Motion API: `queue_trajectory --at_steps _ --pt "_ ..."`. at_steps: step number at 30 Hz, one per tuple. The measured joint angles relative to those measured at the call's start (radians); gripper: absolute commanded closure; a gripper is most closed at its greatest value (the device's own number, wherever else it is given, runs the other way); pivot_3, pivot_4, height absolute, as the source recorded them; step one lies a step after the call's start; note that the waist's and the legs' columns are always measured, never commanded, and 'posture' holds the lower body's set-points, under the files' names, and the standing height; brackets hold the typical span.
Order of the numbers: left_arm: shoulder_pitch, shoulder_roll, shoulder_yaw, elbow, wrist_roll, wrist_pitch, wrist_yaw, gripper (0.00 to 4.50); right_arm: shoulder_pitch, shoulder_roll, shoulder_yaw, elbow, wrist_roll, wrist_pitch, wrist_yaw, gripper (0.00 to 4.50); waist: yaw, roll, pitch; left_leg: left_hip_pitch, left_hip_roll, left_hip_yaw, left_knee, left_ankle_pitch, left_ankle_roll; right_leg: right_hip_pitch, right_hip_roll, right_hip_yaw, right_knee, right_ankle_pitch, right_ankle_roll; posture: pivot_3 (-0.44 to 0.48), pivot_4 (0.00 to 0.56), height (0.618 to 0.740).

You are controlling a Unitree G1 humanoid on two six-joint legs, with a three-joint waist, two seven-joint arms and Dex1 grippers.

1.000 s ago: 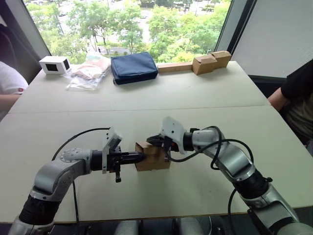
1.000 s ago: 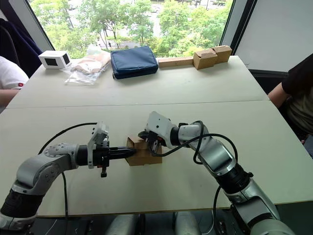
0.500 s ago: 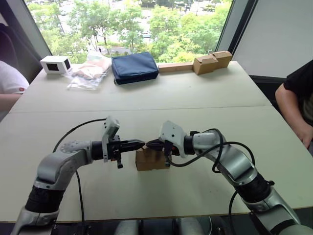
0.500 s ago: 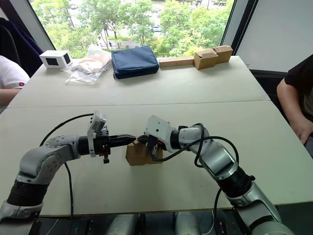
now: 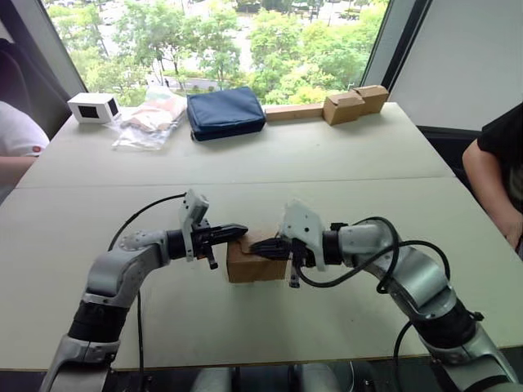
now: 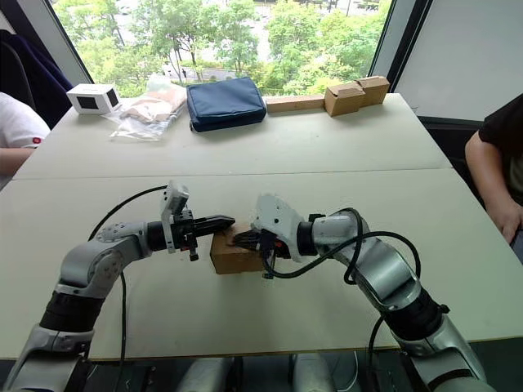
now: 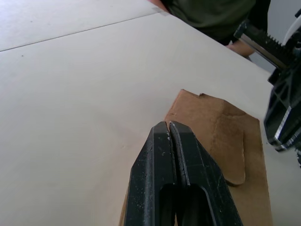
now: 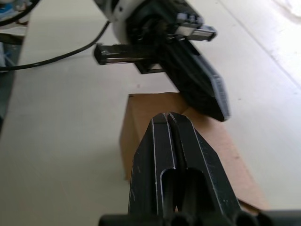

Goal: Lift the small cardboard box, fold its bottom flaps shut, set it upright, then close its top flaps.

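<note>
Both arms reach inward, forearms held low over the tabletop (image 5: 343, 318), so that the two grippers point at each other across the top of the small cardboard box (image 5: 255, 263). The left gripper (image 5: 240, 231) comes in from the robot's left with its fingers pressed together, gripping nothing, the tips over the box's upper left edge. The right gripper (image 5: 260, 246) comes from the right, its fingers likewise closed and empty, lying low across the box's top. In the left wrist view the top flaps (image 7: 221, 136) lie flat, one rounded tuck flap overlapping the panel beneath.

The box stands on the tabletop in front of the robot, between the two grippers, its brown front wall facing the camera.

A second ago the left gripper was at the box's left side, and the right gripper was on its upper right corner. Since then the left one has moved over the top edge and the right has moved further over the top.
</note>
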Motion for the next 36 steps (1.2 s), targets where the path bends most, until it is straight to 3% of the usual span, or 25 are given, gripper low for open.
queue_trajectory --at_steps 19,36 --pt "-0.005 -0.024 0.013 -0.092 -0.074 0.159 0.090 4.45 -0.002 -0.014 0.094 0.071 -0.131 -0.101 -0.030 4.50 0.000 0.000 0.000 0.000 0.000 0.000 0.000 0.000 0.000 0.000 0.001 0.000 0.000 0.000 0.000 0.000 0.150 0.740" --pt "0.003 0.041 -0.044 -0.097 -0.001 0.071 0.029 4.45 0.002 -0.007 0.083 0.090 -0.157 -0.116 -0.020 4.50 0.000 0.000 0.000 0.000 0.000 0.000 0.000 0.000 0.000 0.000 0.001 0.000 -0.001 0.000 0.000 0.000 0.150 0.740"
